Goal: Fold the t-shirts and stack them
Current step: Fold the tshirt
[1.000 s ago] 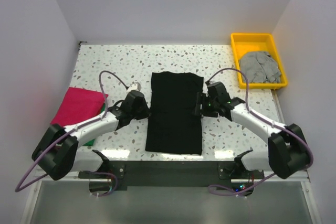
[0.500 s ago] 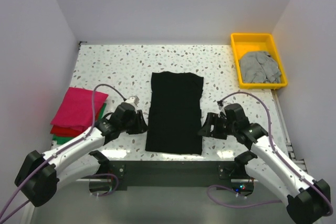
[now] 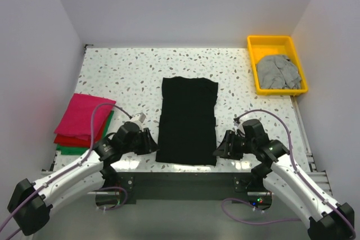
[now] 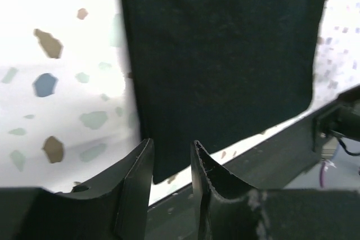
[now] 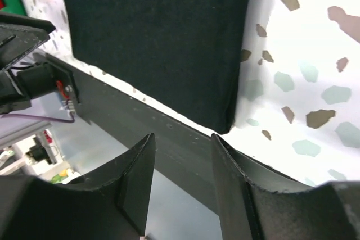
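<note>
Left gripper [image 3: 148,142] and right gripper [image 3: 221,150], jaws parted and holding nothing, have slid back from the long sides of the black t-shirt [image 3: 188,117] to its two near corners, the shirt lying flat between them, apparently ready for a hem-lifting fold.

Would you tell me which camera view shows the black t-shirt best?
The top external view: the black t-shirt lies there whole, every edge visible. The left wrist view shows only its near part, the right wrist view likewise.
</note>
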Controlling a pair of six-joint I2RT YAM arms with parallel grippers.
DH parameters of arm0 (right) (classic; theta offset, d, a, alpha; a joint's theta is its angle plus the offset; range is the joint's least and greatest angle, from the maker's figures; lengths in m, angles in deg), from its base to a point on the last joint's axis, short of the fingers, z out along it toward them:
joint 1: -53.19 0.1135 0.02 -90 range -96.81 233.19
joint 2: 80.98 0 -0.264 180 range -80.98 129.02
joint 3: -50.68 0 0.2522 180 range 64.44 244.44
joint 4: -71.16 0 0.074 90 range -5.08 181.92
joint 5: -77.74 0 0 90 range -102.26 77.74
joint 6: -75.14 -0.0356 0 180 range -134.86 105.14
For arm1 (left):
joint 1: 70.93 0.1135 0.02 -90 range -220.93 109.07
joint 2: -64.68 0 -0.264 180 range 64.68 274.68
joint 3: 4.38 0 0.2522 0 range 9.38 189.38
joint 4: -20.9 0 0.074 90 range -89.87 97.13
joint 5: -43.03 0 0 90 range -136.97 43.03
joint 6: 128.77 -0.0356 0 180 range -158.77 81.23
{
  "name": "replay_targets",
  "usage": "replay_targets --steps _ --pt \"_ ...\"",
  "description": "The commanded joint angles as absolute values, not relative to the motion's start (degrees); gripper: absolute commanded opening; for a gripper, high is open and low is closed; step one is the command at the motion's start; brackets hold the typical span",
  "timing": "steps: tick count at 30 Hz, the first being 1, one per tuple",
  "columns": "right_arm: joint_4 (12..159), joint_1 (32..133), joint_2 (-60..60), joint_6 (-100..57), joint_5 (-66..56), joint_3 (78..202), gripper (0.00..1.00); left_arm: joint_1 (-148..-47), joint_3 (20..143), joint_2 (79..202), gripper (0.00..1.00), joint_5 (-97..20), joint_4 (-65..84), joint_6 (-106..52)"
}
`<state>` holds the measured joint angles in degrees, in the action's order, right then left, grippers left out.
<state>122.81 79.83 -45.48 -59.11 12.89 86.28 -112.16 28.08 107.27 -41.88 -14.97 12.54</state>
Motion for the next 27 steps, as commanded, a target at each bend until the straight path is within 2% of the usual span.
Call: replay_targets --steps 1,14,20,27 --pt "118.3 80.6 -44.9 -62.3 16.2 86.3 0.46 -114.2 27.4 104.7 0.36 -39.8 -10.9 15.5" --pt "107.2 86.2 -41.8 -67.9 13.8 76.4 0.44 -129.8 26.1 118.4 0.31 -48.2 -3.1 23.5" --pt "109.3 86.2 -43.3 -67.0 13.3 71.1 0.43 -130.3 22.7 117.3 0.30 -48.5 -2.7 25.9" --pt "119.4 86.2 -49.3 -65.1 10.6 75.5 0.43 -130.3 28.3 113.1 0.31 -51.4 -11.5 24.9"
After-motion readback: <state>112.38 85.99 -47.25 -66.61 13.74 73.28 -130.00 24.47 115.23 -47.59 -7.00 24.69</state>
